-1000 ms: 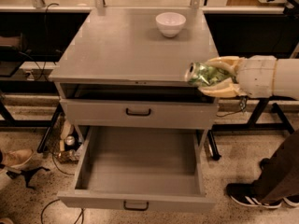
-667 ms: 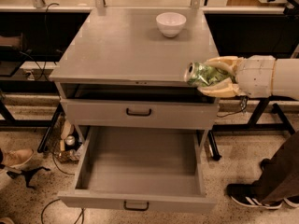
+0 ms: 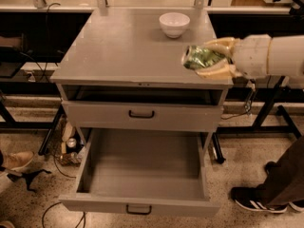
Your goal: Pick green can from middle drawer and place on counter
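My gripper [image 3: 214, 58] reaches in from the right and is shut on the green can [image 3: 200, 57], holding it on its side just above the right front part of the counter [image 3: 123, 49]. The can's silver end points left. The middle drawer [image 3: 142, 172] is pulled fully out below, and its grey tray holds nothing. A second drawer front [image 3: 141, 115] above it is closed, with a dark pull handle.
A white bowl [image 3: 174, 24] stands at the back right of the counter, behind the can. A person's leg and black shoe [image 3: 259, 198] are on the floor at the right. Another shoe [image 3: 16, 160] and cables lie at the left.
My gripper has carried the green can slightly left and farther over the counter. The drawer and the bowl have not moved.
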Robot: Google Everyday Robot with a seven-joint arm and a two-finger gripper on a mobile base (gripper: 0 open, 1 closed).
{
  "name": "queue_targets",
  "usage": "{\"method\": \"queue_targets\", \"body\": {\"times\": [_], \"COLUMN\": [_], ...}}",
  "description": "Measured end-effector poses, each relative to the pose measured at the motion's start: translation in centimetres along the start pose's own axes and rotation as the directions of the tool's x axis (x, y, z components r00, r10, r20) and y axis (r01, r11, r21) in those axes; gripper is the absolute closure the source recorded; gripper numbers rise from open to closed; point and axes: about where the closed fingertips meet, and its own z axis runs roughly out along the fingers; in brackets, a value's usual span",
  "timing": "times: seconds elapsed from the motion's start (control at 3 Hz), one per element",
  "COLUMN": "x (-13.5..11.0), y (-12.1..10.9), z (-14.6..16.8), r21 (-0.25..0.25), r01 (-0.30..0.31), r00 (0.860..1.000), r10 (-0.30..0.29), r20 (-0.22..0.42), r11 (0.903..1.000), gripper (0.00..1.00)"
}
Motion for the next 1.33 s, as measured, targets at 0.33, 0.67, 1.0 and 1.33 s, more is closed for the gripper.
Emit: {"method": "queue_targets", "body": {"times": [0.33, 0.67, 1.0, 1.33], "x": [-0.7, -0.5, 0.5, 2.0], "y": [-2.7, -4.4, -5.2, -5.7], "z": [2.6, 6.4, 10.0, 12.6], "r21": [-0.057, -0.117, -0.153, -0.134], "r01": [-0.024, -0.049, -0.072, -0.099], "r00": [0.999, 0.995, 0.986, 0.974], "r10": [0.022, 0.038, 0.048, 0.068], "r20": [-0.029, -0.091, -0.157, -0.216], "r11": [0.9981, 0.9920, 0.9855, 0.9860], "gripper": [1.00, 1.00, 1.00, 1.00]}}
